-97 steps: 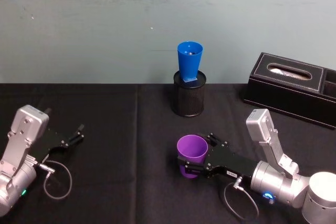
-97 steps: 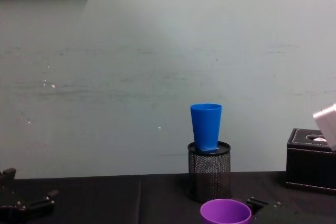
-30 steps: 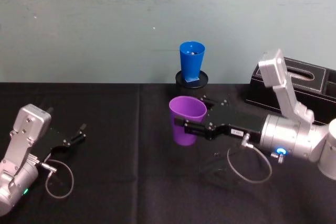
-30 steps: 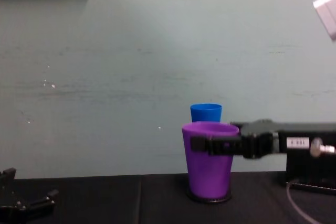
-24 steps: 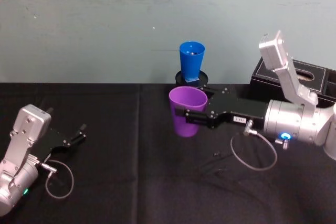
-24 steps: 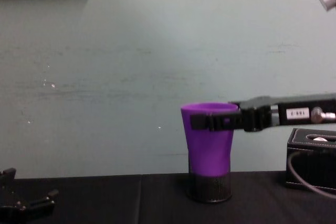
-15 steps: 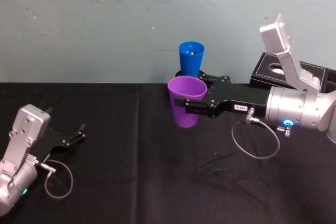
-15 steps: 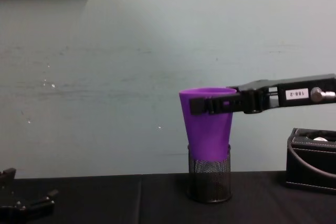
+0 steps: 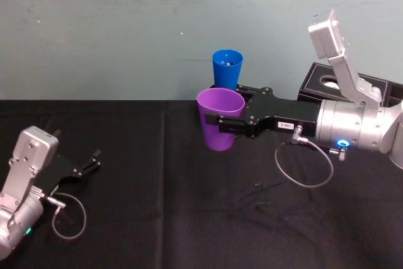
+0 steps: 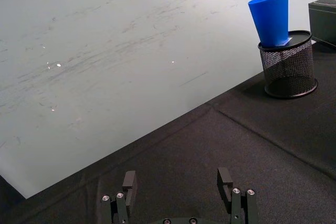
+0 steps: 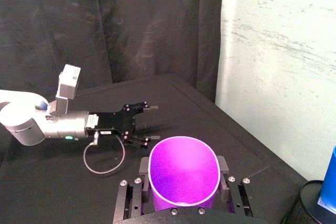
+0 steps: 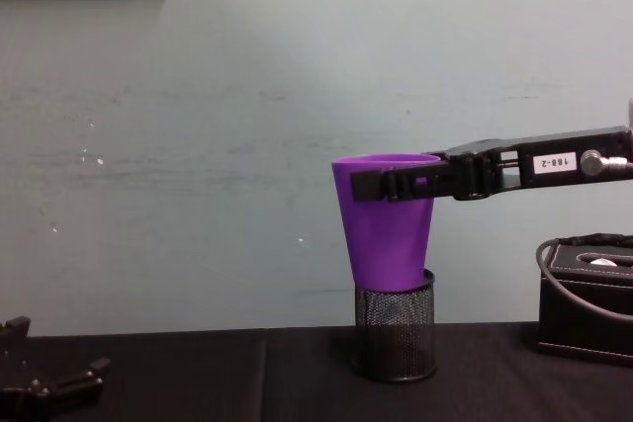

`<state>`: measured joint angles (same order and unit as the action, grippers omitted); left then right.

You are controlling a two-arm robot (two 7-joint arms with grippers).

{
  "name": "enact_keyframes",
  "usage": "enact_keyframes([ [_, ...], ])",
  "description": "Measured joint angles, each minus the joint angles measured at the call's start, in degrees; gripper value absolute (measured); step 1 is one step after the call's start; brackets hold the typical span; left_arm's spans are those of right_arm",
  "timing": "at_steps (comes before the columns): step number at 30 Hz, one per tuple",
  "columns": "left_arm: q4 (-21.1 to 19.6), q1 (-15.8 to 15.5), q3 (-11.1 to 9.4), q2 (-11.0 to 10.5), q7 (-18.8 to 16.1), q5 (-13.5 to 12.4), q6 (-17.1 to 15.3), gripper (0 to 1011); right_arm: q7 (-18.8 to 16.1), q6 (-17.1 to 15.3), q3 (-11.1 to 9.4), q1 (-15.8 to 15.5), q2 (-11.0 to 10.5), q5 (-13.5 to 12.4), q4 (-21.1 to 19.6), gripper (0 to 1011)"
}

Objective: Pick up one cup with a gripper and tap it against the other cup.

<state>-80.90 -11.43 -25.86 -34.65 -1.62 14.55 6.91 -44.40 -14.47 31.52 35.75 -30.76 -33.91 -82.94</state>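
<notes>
My right gripper is shut on the purple cup, holding it upright in the air by its upper wall, fingers on either side. The purple cup hangs just in front of the blue cup; I cannot tell whether they touch. In the chest view the purple cup hides the blue one. The blue cup stands upright on a black mesh holder. My left gripper rests open and empty at the table's left.
A black tissue box sits at the back right, behind my right arm. The mesh holder stands against the pale wall on the black cloth. A loose cable hangs under the right wrist.
My right gripper has raised the purple cup off the table and carried it back and slightly left, up to the blue cup's height. The left arm has not moved.
</notes>
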Motion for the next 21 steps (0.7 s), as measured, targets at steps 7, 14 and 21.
enact_keyframes([
  [7,0.00,0.00,0.00,0.00,0.00,0.00,0.00,1004,0.00,0.00,-0.03,0.03,0.03,0.06,0.06,724],
  [14,0.00,0.00,0.00,0.00,0.00,0.00,0.00,1005,0.00,0.00,-0.06,0.05,0.06,0.10,0.09,724],
  [21,0.00,0.00,0.00,0.00,0.00,0.00,0.00,1005,0.00,0.02,-0.10,0.05,0.06,0.12,0.13,724],
])
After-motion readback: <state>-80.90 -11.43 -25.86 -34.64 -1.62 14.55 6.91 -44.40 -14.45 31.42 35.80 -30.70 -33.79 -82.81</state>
